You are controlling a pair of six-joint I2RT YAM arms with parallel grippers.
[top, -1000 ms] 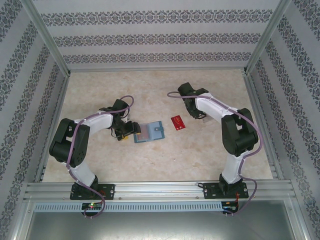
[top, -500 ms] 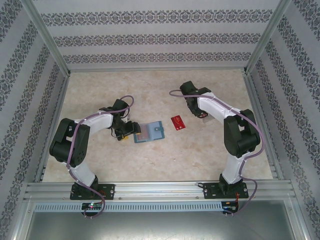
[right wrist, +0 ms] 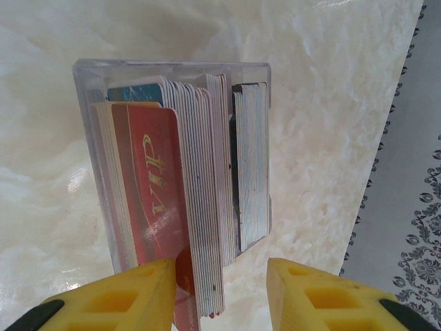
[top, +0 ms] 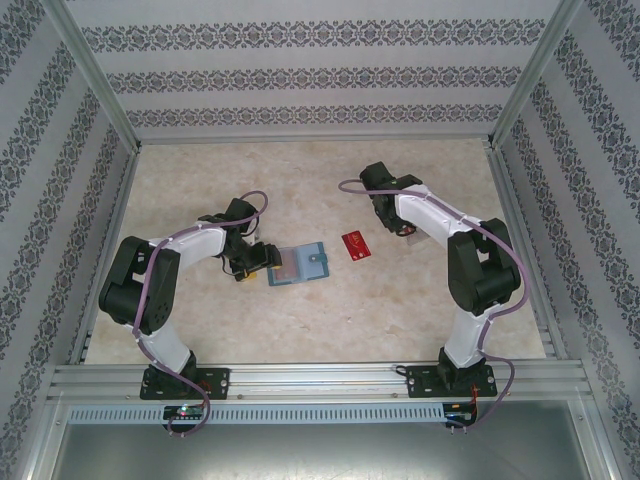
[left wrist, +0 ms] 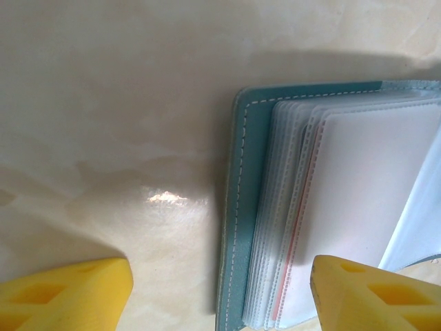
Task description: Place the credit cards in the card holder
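Observation:
The card holder lies open mid-table, teal cover down and clear sleeves fanned upward. My left gripper sits at its left edge, open, and in the left wrist view the gripper straddles the cover's edge with one fingertip over the sleeves. One red credit card lies flat just right of the holder. More credit cards stand on edge in a clear box, a red one in front. My right gripper straddles that stack, open, its right fingertip apart from the cards.
The clear box stands on the marble-patterned table under my right gripper. Patterned walls and metal rails enclose the table on three sides. Bare tabletop stretches in front of the holder toward the arm bases.
The right gripper's jaws have narrowed around the card stack, and that arm has shifted slightly right. The left arm, the holder and the loose red card have not moved.

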